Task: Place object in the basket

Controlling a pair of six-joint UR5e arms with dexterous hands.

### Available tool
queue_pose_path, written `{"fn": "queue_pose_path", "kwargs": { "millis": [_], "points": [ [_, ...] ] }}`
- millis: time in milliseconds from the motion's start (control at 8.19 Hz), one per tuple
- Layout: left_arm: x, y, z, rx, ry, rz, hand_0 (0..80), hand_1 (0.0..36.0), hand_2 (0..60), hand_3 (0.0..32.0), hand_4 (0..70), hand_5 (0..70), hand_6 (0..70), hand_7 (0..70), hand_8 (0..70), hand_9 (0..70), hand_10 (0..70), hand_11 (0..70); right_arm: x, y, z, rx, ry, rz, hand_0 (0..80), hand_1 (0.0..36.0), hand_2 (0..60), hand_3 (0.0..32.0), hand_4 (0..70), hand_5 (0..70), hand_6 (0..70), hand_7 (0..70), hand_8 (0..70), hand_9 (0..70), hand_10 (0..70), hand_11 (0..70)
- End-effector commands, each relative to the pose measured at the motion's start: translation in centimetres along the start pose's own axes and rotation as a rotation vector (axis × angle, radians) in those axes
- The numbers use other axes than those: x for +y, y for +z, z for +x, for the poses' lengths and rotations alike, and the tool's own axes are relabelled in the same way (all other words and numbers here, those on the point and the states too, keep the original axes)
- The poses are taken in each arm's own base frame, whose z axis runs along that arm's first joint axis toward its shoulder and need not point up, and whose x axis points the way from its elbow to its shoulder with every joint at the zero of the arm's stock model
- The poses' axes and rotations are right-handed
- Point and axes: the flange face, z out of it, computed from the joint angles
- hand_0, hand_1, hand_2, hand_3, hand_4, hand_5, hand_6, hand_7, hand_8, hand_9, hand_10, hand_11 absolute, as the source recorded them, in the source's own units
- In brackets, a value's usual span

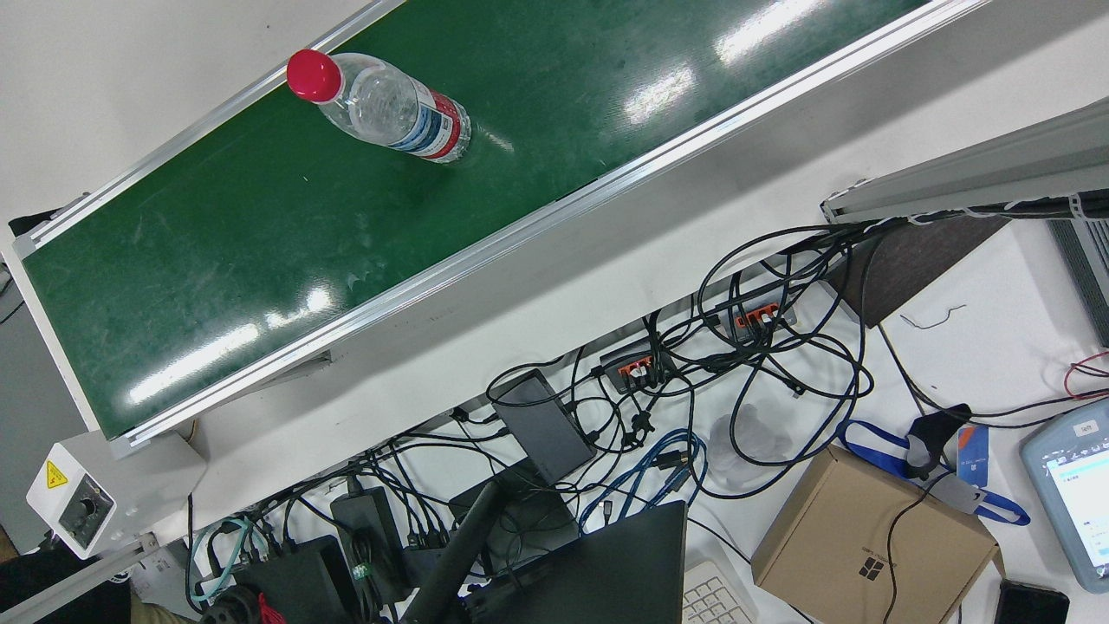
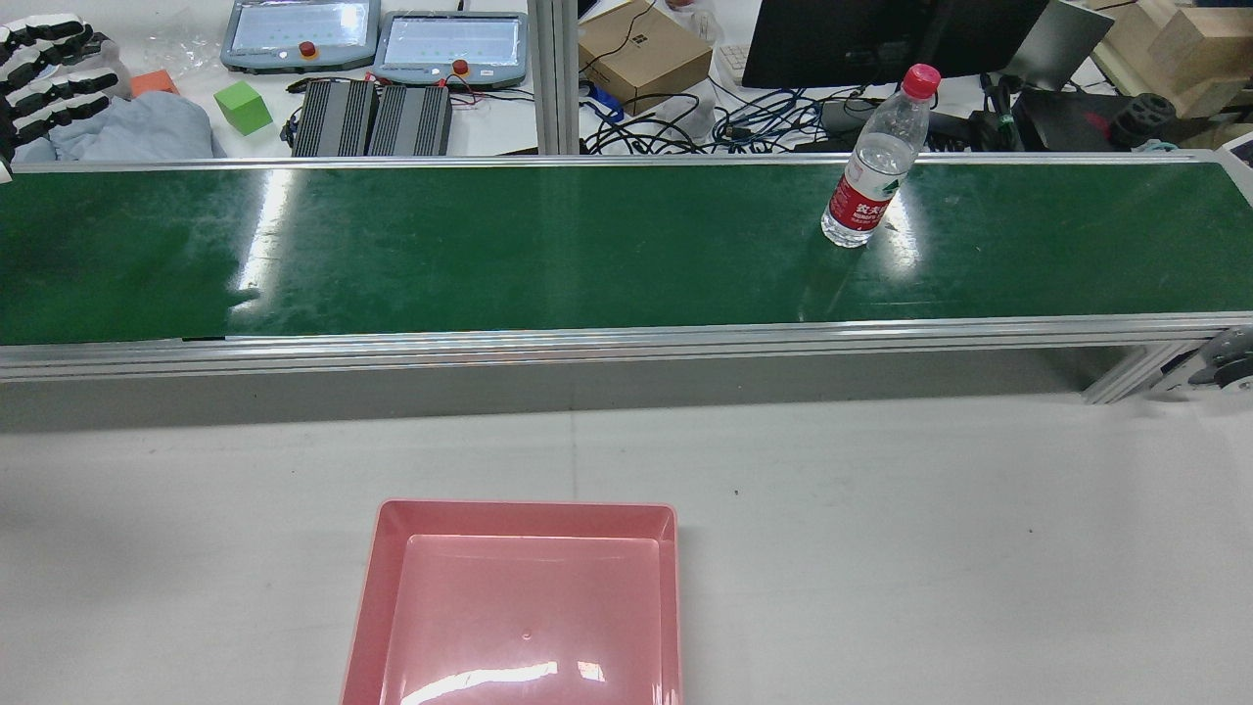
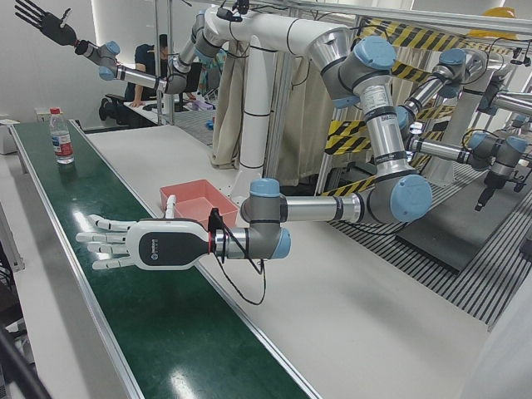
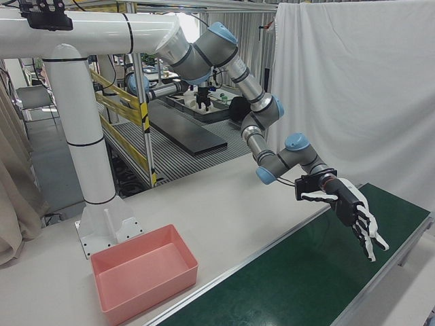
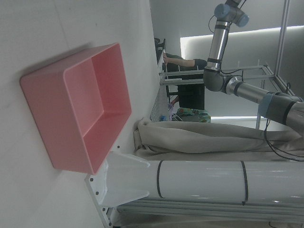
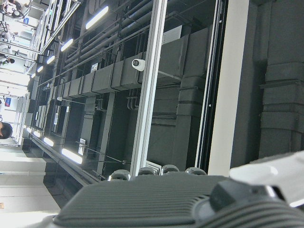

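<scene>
The clear plastic bottle with red cap (image 2: 877, 166) stands upright on the green conveyor belt (image 2: 548, 250), untouched. The left hand (image 3: 125, 243) waits above the belt with fingers (image 3: 96, 241) spread and empty, probably to catch it; the right hand (image 3: 41, 21) is raised, also spread. The pink plastic basket (image 2: 519, 602) lies empty on the white table (image 2: 930, 548).

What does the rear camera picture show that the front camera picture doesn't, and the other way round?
Only the rear view shows the shallow pink plastic basket on the white table, part of a black-and-white robot hand with fingers spread at its top-left corner, and a small green cube past the belt.

Only the front view shows the white control box with a yellow warning sticker at the belt's end and the tangle of black cables.

Both show the clear plastic water bottle with a red cap standing upright on the green conveyor belt, and the brown cardboard box.
</scene>
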Motion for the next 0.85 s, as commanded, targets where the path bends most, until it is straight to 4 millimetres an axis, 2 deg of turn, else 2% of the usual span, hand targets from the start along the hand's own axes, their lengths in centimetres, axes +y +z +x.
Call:
{"fn": "queue_pose_path", "kwargs": {
  "millis": [0,733],
  "points": [
    [0.0,0.01,-0.02,0.0,0.0,0.0,54.0,5.6,0.0,10.6,0.0,25.0,5.0,3.0,12.4,12.6,4.4,7.7,0.01,0.01,0.0,0.0,0.0,0.0,0.0,0.0,0.0,0.0,0.0,0.0,0.0,0.0,0.0,0.0,0.0,0.0],
    [-0.19,-0.03,-0.28,-0.006,-0.001,0.005,54.5,5.6,0.0,11.2,0.0,24.2,3.9,1.9,10.0,10.8,3.5,6.5,0.01,0.01,0.0,0.0,0.0,0.0,0.0,0.0,0.0,0.0,0.0,0.0,0.0,0.0,0.0,0.0,0.0,0.0]
  ]
}}
